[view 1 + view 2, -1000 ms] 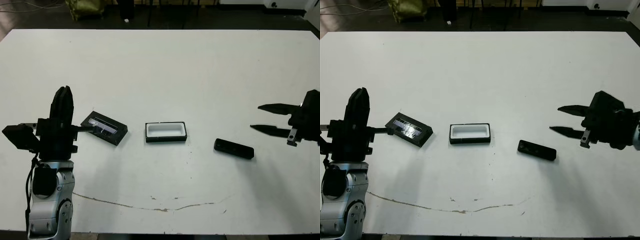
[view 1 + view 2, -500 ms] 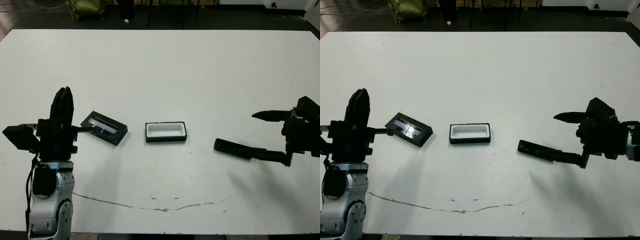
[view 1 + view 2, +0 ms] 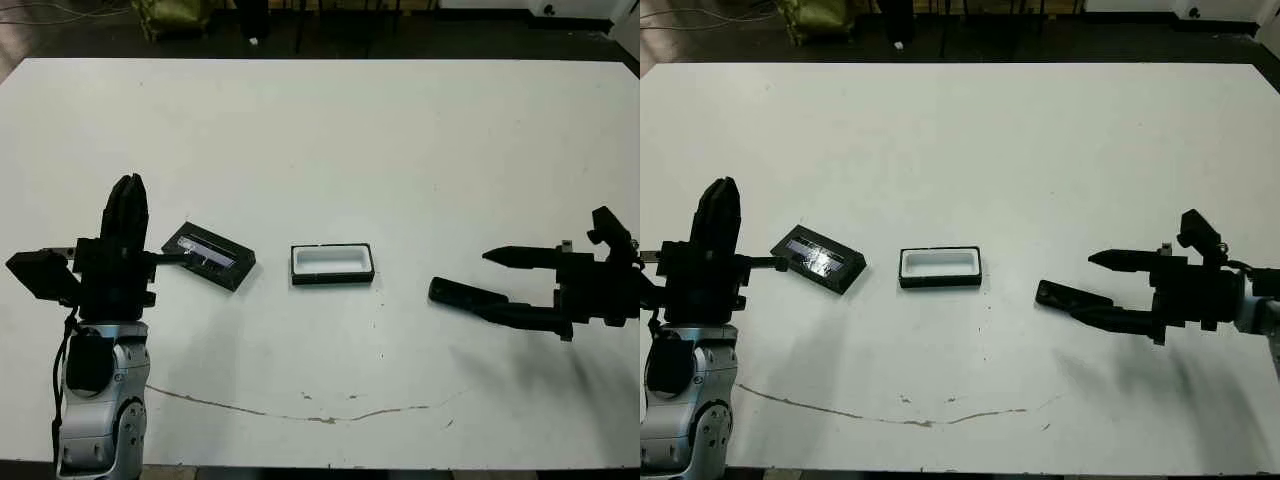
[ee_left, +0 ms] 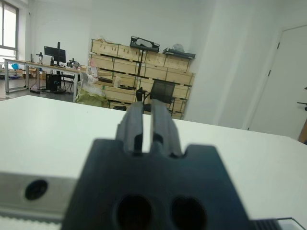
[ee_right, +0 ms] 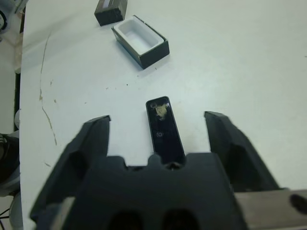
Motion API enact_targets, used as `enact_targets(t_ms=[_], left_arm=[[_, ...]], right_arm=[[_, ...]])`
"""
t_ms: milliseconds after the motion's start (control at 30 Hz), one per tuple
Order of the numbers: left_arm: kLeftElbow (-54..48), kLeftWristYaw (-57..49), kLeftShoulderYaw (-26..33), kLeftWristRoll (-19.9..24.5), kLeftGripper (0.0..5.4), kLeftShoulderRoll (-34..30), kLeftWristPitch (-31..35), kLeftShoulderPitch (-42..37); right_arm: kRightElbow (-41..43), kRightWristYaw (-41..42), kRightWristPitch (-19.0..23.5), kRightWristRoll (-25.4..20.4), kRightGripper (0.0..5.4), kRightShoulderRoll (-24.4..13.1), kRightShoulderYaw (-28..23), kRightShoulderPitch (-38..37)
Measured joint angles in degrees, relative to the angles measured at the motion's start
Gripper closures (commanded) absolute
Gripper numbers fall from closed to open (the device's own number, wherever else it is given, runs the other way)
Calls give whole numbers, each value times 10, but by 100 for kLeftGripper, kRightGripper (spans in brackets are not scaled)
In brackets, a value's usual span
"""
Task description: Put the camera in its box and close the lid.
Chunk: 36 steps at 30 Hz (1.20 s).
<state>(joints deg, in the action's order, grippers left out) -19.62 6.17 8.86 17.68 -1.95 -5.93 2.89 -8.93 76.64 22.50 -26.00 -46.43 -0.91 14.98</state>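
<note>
The camera (image 3: 452, 292), a slim black bar, lies flat on the white table right of centre. My right gripper (image 3: 484, 282) is open and low over the table. In the right wrist view its fingers (image 5: 96, 135) stand on either side of the camera (image 5: 164, 129) without touching it. The box (image 3: 332, 263), a black tray with white lining, sits open at the middle. Left of it lies the lid (image 3: 208, 255), black with a shiny strip. My left gripper (image 3: 125, 196) points upward at the left, shut on nothing, just left of the lid.
A thin brownish mark (image 3: 300, 410) runs across the table near its front edge. Dark floor and chair legs lie beyond the far edge. The left wrist view shows a room with shelves of wooden crates (image 4: 139, 55) and an office chair.
My right gripper has come down and leftward from the right side, turning so that its open fingers now straddle the camera. The left arm, box and lid have not moved.
</note>
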Motion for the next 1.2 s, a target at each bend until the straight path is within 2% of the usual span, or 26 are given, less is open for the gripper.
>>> enact_targets(t_ms=[400,467,700,867,933,1067,1167,1200], left_arm=[[0,-1,1,5,540,0,4,-3],[0,-1,1,5,540,0,4,-4],[-1,-2,1,5,540,0,4,-4],[1,2,2,7,540,0,4,-4],[1,2,2,7,540,0,4,-4],[3,1,2,3,540,0,-1,-5],[3,1,1,2,540,0,0,-5],[2,0,1,2,540,0,0,-5]], right_arm=[[-55,33,-11,5,454,16,22,13],[-55,34,-18,13,455,16,24,14],[-36,36,-30,23,311,16,24,14],[-48,44,-15,11,200,16,17,12],[-14,37,4,3,158,11,5,8],[45,23,70,-22,66,-13,-13,4],[63,21,80,-26,1,-18,-14,4],[64,21,82,-27,1,-18,-14,4]])
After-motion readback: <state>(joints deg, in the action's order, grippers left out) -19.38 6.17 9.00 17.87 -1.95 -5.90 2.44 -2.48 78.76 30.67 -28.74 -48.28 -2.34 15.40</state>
